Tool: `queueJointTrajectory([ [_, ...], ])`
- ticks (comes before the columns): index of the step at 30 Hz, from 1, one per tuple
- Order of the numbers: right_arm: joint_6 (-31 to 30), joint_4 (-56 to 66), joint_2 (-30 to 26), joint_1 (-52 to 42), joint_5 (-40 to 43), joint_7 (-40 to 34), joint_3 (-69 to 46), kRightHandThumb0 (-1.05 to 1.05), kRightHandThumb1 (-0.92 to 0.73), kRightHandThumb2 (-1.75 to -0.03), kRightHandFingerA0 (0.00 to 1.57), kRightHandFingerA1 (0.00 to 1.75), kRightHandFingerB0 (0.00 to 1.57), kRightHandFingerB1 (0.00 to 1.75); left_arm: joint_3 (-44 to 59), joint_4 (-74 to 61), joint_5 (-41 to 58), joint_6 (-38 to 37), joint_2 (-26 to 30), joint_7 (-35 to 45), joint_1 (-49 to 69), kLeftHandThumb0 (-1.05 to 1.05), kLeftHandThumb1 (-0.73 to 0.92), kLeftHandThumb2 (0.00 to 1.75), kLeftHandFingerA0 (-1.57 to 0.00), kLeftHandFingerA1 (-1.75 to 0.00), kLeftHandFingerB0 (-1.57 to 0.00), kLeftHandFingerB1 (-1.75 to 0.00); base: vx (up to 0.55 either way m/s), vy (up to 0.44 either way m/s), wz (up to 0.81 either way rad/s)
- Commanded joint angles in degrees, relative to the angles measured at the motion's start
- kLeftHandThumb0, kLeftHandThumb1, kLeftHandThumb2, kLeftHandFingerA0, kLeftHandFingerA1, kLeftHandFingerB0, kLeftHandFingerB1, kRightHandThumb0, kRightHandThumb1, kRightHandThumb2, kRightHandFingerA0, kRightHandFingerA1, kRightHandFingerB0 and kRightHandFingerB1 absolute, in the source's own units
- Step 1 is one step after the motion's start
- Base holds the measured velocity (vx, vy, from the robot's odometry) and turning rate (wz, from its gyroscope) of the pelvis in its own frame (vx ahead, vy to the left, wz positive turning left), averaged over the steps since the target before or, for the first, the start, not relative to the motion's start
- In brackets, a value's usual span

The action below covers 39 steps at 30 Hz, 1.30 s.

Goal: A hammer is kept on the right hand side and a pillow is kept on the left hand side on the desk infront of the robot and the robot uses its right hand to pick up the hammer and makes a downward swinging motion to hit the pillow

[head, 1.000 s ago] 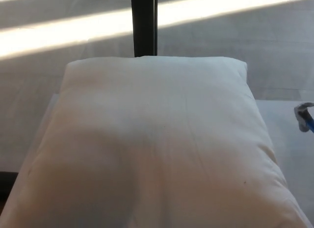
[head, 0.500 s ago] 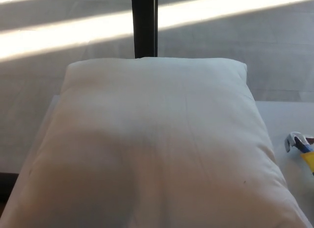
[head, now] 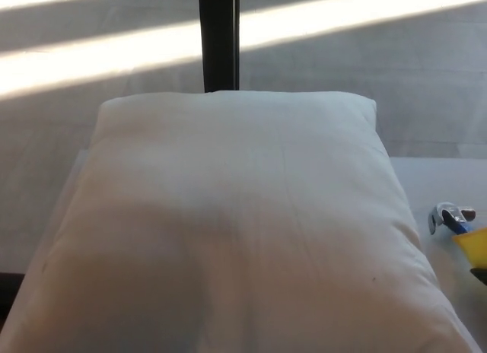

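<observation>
Nearest the camera, the large, soft white fabric pillow [head: 236, 224] filled most of the view and lay on the white desk [head: 426, 178]. Just beside its right edge, at the picture's right border, was the hammer with a silvery metal head and blue-and-yellow handle [head: 456, 224], apparently held up off the desk. Its long axis ran from the head, nearest the pillow, down and rightward out of frame. A small dark shape at the border below the handle might have been the right hand, holding the handle. The left hand did not show. Beyond stood a dark upright post [head: 218, 37].
</observation>
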<state>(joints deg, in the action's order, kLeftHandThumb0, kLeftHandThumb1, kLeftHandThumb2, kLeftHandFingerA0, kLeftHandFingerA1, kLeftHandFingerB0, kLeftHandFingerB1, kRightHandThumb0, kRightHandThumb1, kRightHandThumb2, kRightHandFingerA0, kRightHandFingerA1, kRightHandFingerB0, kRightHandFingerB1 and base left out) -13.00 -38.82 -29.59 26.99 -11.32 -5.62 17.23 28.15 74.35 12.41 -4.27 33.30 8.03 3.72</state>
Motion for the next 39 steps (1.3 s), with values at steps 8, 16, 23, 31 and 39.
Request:
queueJointTrajectory([
  [8,9.0,0.5,-4.8,-7.9,-1.9,10.8,1.3,-1.05,-0.64,-1.06,0.00,0.14,0.00,0.03,0.8,-0.2,0.7,0.6,2.4,0.8,-0.3,-0.74,0.78,0.63,-0.70,-0.58,-0.65,-0.46,0.00,0.000,0.00],
  [16,8.0,4.0,-7.3,-11.2,3.0,13.8,-9.4,-1.05,-0.81,-0.66,0.00,0.00,0.00,0.14,0.5,-0.1,0.2,0.4,2.8,1.0,-0.2,-0.74,0.79,0.64,-0.70,-0.57,-0.65,-0.46,0.00,0.000,0.00],
  [23,9.4,3.8,-6.1,-13.7,16.1,14.0,-30.9,-1.01,-0.71,-1.01,0.00,0.00,0.00,0.03,0.5,0.0,0.1,0.6,2.9,1.1,-0.3,-0.77,0.78,0.64,-0.69,-0.58,-0.65,-0.46,0.00,0.000,0.00],
  [31,9.2,0.4,-7.9,-14.0,25.0,6.1,-53.8,-0.96,-0.69,-1.08,0.00,0.14,0.04,0.08,0.4,-0.2,0.1,0.6,2.9,0.9,-0.3,-0.75,0.79,0.63,-0.68,-0.58,-0.65,-0.46,0.00,0.000,0.00],
  [39,12.2,-10.3,-6.3,-15.3,30.5,-3.3,-69.1,-0.90,-0.75,-1.04,0.00,0.14,0.08,0.06,0.8,-0.1,0.7,1.1,2.4,1.2,-1.1,-0.75,0.78,0.63,-0.69,-0.54,-0.64,-0.45,0.00,0.000,0.00],
])
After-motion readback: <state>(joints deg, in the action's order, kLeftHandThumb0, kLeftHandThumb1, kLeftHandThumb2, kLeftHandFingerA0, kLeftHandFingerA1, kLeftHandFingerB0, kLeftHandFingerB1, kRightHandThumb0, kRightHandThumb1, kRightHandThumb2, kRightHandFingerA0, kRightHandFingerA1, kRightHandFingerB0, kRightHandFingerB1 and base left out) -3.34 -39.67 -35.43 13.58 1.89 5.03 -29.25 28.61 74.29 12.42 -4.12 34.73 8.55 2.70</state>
